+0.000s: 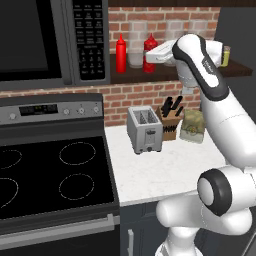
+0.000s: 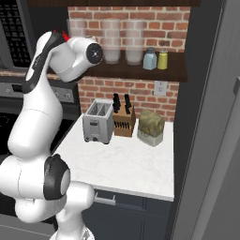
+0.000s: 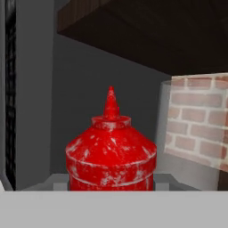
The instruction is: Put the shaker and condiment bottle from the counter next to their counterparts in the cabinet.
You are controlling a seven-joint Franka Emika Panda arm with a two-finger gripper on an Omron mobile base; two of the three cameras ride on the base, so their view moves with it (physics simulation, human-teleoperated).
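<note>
Your arm reaches up to the cabinet (image 1: 235, 70), the dark wooden shelf board against the red brick wall, with the hand level at the shelf beside the microwave (image 1: 50, 40). In the left base view the condiment bottle (image 1: 150, 52) stands upright on the shelf, long axis vertical and cone nozzle pointing to 12 o'clock, just at 3 o'clock of its slimmer, taller red twin (image 1: 121, 54), the two near but apart. The white hand sits right at the stouter bottle's 3 o'clock side. In the hand view that bottle (image 3: 111, 156) rises dead centre, nozzle again at 12 o'clock, with a frosted glass jar (image 3: 196, 129) at its 3 o'clock. You cannot tell whether the gripper is released or clenched on the bottle, since the fingertips are not visible. In the right base view the shaker (image 2: 150, 59) already stands upright on the shelf, cap at 12 o'clock, just beside the yellow-green shaker (image 2: 162, 60) at its 3 o'clock; two frosted jars (image 2: 123, 41) stand at their 9 o'clock. Below, the white worktop (image 2: 126, 164) carries a toaster (image 2: 98, 122), a knife block (image 2: 123, 118) and a green-and-white object (image 2: 151, 127) in a row along the brick wall.
</note>
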